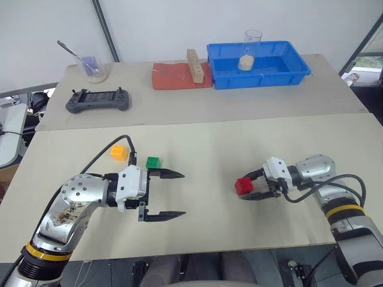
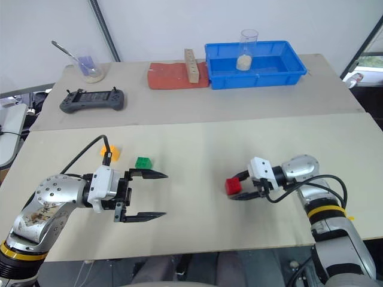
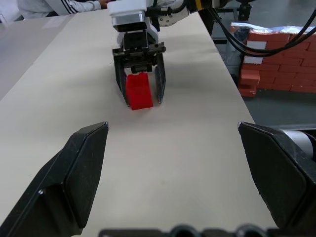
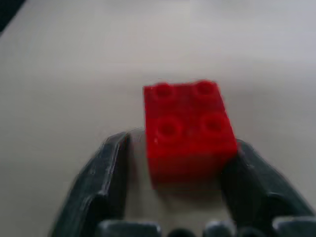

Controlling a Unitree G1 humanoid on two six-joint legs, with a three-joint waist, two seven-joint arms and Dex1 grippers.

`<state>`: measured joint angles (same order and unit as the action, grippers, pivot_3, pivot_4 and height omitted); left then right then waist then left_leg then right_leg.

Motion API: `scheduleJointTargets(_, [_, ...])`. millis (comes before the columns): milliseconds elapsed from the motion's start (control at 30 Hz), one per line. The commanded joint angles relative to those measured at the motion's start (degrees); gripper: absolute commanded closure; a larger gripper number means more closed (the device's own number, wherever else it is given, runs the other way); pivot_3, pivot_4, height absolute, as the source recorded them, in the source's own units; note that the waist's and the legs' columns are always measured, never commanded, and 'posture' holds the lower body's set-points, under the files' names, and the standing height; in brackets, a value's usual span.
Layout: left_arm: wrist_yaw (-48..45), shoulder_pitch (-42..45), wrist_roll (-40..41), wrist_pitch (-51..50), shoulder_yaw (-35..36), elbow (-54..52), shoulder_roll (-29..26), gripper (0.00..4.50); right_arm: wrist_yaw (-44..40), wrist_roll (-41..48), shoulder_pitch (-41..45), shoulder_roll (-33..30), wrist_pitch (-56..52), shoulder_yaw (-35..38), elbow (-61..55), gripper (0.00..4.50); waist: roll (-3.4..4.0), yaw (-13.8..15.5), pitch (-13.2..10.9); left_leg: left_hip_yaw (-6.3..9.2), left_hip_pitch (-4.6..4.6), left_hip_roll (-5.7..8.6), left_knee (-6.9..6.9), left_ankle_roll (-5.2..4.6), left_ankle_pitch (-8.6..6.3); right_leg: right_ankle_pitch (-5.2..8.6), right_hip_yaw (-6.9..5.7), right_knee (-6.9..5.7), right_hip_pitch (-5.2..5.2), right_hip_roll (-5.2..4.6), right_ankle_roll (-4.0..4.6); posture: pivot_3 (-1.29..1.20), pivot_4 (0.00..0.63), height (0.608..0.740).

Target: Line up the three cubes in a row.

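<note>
The orange-yellow cube (image 1: 118, 152) and the green cube (image 1: 153, 162) sit close together on the near table's left half. My left gripper (image 1: 184, 194) is open just in front of the green cube, pointing right, with nothing between its fingers. The red cube (image 1: 243, 186) rests on the table at the right. My right gripper (image 1: 245, 188) straddles it, pointing left. In the right wrist view the red cube (image 4: 187, 131) stands studs up, with a gap between it and one finger (image 4: 106, 168). The left wrist view shows the right gripper's fingers on both sides of the red cube (image 3: 138, 91).
On the far table stand a blue bin (image 1: 299, 60) holding a tall glass (image 1: 251, 45), a wooden block with holes (image 1: 193, 64) on a red mat (image 1: 170, 78), a game controller (image 1: 97, 100) and a glass bowl with a spoon (image 1: 93, 69).
</note>
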<state>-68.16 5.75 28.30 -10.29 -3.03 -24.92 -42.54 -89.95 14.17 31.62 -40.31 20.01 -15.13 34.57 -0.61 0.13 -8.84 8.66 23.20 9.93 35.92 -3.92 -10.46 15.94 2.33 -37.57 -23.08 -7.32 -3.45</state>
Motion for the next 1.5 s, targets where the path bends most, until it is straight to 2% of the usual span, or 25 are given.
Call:
scheduleJointTargets(33, [0.1, -0.5, -0.4, 1.3, -0.1, -1.5, 0.1, 0.0, -2.5, -0.6, 1.2, -1.8, 1.6, -0.5, 1.9, 0.34, 0.0, 0.0, 0.0, -0.03, 0.0, -0.02, 0.0, 0.01, 0.0, -0.02, 0.01, 0.01, 0.0, 0.01, 0.03, 0.0, 0.15, 0.74])
scheduleJointTargets(67, [0.3, -0.7, -0.4, 1.2, -0.1, -1.5, 0.1, 0.0, -2.5, -0.4, 1.2, -2.2, 1.5, -0.6, 1.8, 0.05, 0.0, 0.0, 0.0, -0.05, 0.0, -0.02, 0.0, 0.02, 0.0, -0.02, 0.03, 0.01, -0.01, 0.02, 0.03, 0.0, 0.15, 0.74])
scheduleJointTargets(233, [6.0, -5.8, -1.6, 1.0, 2.0, -1.9, 1.8, 0.0, -2.5, 1.9, 0.8, -4.7, -2.1, 1.6, -1.9, 0.05, 0.0, 0.3, 0.0, -0.08, 0.02, -0.02, -0.01, -0.01, -0.01, -0.02, 0.07, 0.02, -0.05, 0.02, 0.03, 0.0, 0.15, 0.74])
scheduleJointTargets(467, [21.5, -18.0, -5.7, 0.9, 7.3, -7.0, 8.9, 0.0, 1.0, 9.7, -2.6, -11.0, -18.8, 8.5, -24.4, 0.05, 0.03, 0.5, 0.0, -0.18, 0.11, -0.13, -0.02, 0.08, -0.08, -0.02, 0.11, 0.04, -0.1, -0.1, 0.03, 0.0, 0.15, 0.74])
scheduleJointTargets(600, [33.2, -22.4, -10.4, 1.4, 8.7, -7.9, 16.7, 0.0, 6.1, 17.3, -2.1, -13.5, -34.8, 11.5, -39.7, 0.05, 0.05, 0.8, 0.0, -0.27, 0.17, -0.25, 0.0, 0.31, -0.23, -0.06, 0.09, 0.3, -0.05, -0.14, 0.09, 0.0, 0.15, 0.74])
scheduleJointTargets(700, [40.7, -22.2, -15.3, 3.9, 8.5, -4.5, 22.4, 0.0, 14.2, 23.0, 1.1, -10.9, -47.7, 11.5, -47.9, 0.05, 0.02, 1.2, 0.0, -0.35, 0.2, -0.44, 0.04, 0.33, -0.26, -0.16, 0.0, 0.47, -0.01, -0.08, 0.19, 0.0, 0.15, 0.74])
scheduleJointTargets(833, [47.8, -19.7, -20.3, 6.3, 6.4, 1.9, 28.4, 0.0, 21.6, 25.2, 3.0, -6.9, -55.9, 10.1, -54.3, 0.05, 0.01, 2.0, 0.0, -0.54, 0.22, -0.49, 0.05, 0.32, -0.29, -0.19, 0.01, 0.47, -0.04, -0.08, 0.19, 0.0, 0.15, 0.74])
scheduleJointTargets(1000, [51.5, -15.6, -24.5, 10.0, 3.5, 10.8, 32.3, 0.0, 25.4, 25.9, 2.6, -4.8, -59.8, 10.3, -58.4, 0.05, -0.01, 2.9, 0.0, -0.74, 0.36, -0.47, 0.27, 0.19, -0.36, -0.31, 0.0, 0.47, -0.15, -0.02, 0.04, 0.0, 0.15, 0.74])
scheduleJointTargets(1233, [52.4, -11.2, -26.6, 17.3, 1.7, 23.5, 33.7, 0.0, 27.0, 26.0, 2.0, -4.3, -60.8, 10.9, -59.6, 0.05, 0.03, 3.2, 0.0, -1.04, 0.26, -0.47, 0.4, 0.08, -0.44, -0.48, -0.04, 0.49, -0.13, -0.04, -0.11, 0.0, 0.15, 0.74])
scheduleJointTargets(1333, [52.0, -9.5, -26.3, 19.4, 2.0, 26.9, 33.7, 0.86, 27.1, 25.4, 2.2, -4.4, -60.3, 10.9, -59.0, 0.0, 0.1, 3.5, 0.0, -1.07, 0.1, -0.47, 0.4, 0.09, -0.44, -0.49, -0.04, 0.49, -0.11, -0.04, -0.12, 0.0, 0.15, 0.74])
scheduleJointTargets(1500, [51.7, -7.4, -25.8, 20.8, 2.3, 29.6, 33.7, 3.25, 27.2, 25.0, 2.2, -4.6, -60.1, 10.9, -58.9, 0.0, 0.12, 3.7, 0.0, -1.08, 0.05, -0.48, 0.41, 0.09, -0.44, -0.51, -0.06, 0.49, -0.1, -0.04, -0.15, 0.0, 0.15, 0.74])
